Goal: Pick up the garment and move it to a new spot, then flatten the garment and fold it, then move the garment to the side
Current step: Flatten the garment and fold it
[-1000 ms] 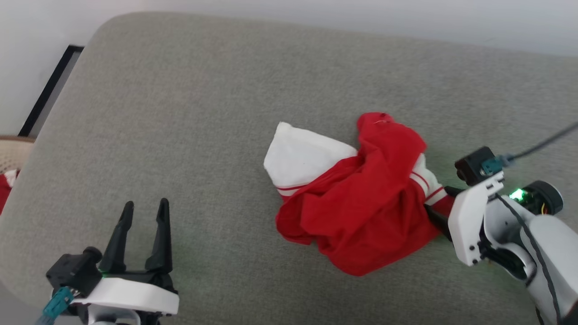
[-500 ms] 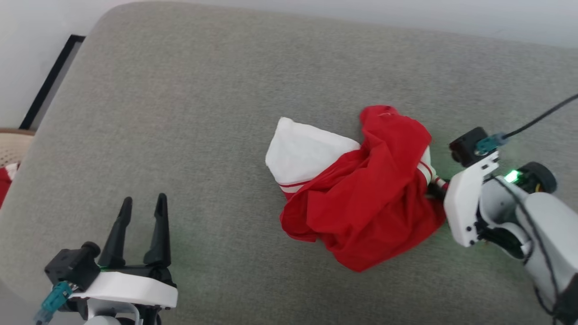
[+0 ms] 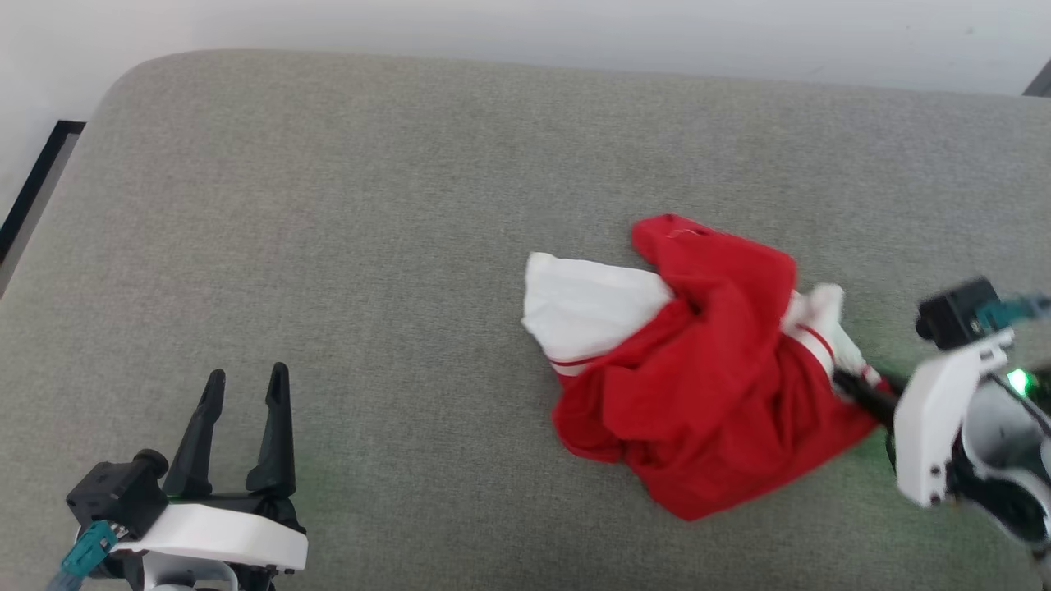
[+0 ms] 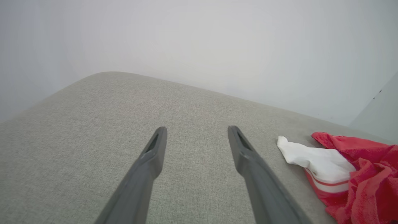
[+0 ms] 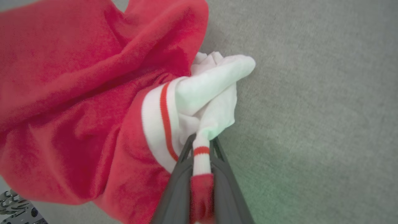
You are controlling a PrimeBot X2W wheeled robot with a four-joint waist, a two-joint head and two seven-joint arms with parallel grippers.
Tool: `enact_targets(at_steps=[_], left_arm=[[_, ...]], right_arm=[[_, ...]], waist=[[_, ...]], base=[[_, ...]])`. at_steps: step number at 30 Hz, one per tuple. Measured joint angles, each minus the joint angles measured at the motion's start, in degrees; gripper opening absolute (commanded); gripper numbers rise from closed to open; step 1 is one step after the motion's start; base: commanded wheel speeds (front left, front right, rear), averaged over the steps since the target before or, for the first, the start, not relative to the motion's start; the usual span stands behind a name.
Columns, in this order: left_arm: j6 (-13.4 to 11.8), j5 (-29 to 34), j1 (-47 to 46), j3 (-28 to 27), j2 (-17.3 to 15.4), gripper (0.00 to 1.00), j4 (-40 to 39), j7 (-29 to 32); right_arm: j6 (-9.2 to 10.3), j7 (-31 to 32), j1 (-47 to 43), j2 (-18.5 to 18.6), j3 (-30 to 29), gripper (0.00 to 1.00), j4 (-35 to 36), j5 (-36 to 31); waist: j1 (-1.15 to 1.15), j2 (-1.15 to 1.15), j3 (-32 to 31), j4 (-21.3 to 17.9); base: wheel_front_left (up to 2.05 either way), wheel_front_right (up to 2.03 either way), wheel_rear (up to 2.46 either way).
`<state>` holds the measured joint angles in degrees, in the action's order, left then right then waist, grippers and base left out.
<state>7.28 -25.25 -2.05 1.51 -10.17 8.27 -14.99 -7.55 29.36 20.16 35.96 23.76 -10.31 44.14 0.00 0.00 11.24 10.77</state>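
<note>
The garment lies crumpled on the grey cushion, red with a white sleeve sticking out to the left. My right gripper is at its right edge, shut on the striped trim of the other white sleeve. In the right wrist view the trim runs between the two dark fingers. My left gripper stands open at the lower left, far from the garment, nothing between its fingers. The left wrist view shows the garment off to the right. Its chest lettering is hidden in the folds.
The grey cushion spans the head view, its rounded far edge meeting a pale wall. A dark strip runs along the floor at the far left.
My right gripper has shut on the sleeve trim and drawn the garment's right edge toward the right. The head camera has shifted, showing more wall. The left gripper stays open.
</note>
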Motion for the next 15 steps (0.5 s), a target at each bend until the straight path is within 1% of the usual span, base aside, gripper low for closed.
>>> enact_targets(at_steps=[2, 5, 6, 7, 8, 9, 12, 15], left_arm=[[0.0, -0.1, 0.0, 0.1, -0.1, 1.0, 0.1, 0.0], [0.0, -0.2, -0.1, 0.4, -0.5, 1.0, 0.4, 0.0], [0.0, -0.3, -0.1, 0.5, -0.5, 1.0, 0.5, 0.0], [0.0, -0.3, -0.2, 0.5, -0.6, 1.0, 0.6, 0.0], [0.0, -0.4, -0.2, 0.6, -0.6, 1.0, 0.8, 0.0], [0.0, -0.5, -0.4, 0.9, -0.8, 1.0, 1.0, 0.0], [0.0, -1.1, -1.0, 2.1, -1.7, 1.0, 1.7, 0.4], [0.0, -2.3, -2.2, 3.4, -3.3, 1.0, 1.7, 2.0]], right_arm=[[0.02, 0.5, -3.1, -0.8, -2.2, 0.0, 0.6, -0.4], [0.03, 1.2, -6.6, -3.2, -4.4, 0.0, 0.1, -0.9], [0.03, 1.1, -7.3, -3.9, -4.9, 0.19, -0.1, -1.5], [0.03, 1.1, -7.7, -4.6, -5.5, 0.5, -0.6, -2.0], [0.04, 1.0, -7.9, -5.2, -5.9, 0.5, -0.9, -2.3], [0.03, 0.9, -8.0, -5.7, -6.3, 1.0, -1.1, -3.0], [0.04, -0.2, -8.0, -7.7, -8.4, 1.0, -0.8, -3.3], [0.04, -1.5, -8.2, -8.7, -10.1, 1.0, 1.1, -3.9]], waist=[[0.0, 0.0, 0.0, -0.3], [0.0, 0.0, 0.1, -0.8], [0.0, 0.0, 0.1, -0.9], [0.0, 0.0, 0.1, -1.0], [0.0, 0.0, 0.1, -1.2], [0.01, 0.0, 0.2, -1.3], [0.0, 0.0, 0.1, -1.9], [0.0, 0.0, 0.0, -2.8]], base=[[0.0, 0.0, 0.0], [0.0, 0.0, 0.0], [0.0, 0.0, 0.0], [0.0, 0.0, 0.0], [0.0, 0.0, 0.0], [0.0, 0.0, 0.0], [0.0, 0.0, 0.0], [0.0, 0.0, 0.0]])
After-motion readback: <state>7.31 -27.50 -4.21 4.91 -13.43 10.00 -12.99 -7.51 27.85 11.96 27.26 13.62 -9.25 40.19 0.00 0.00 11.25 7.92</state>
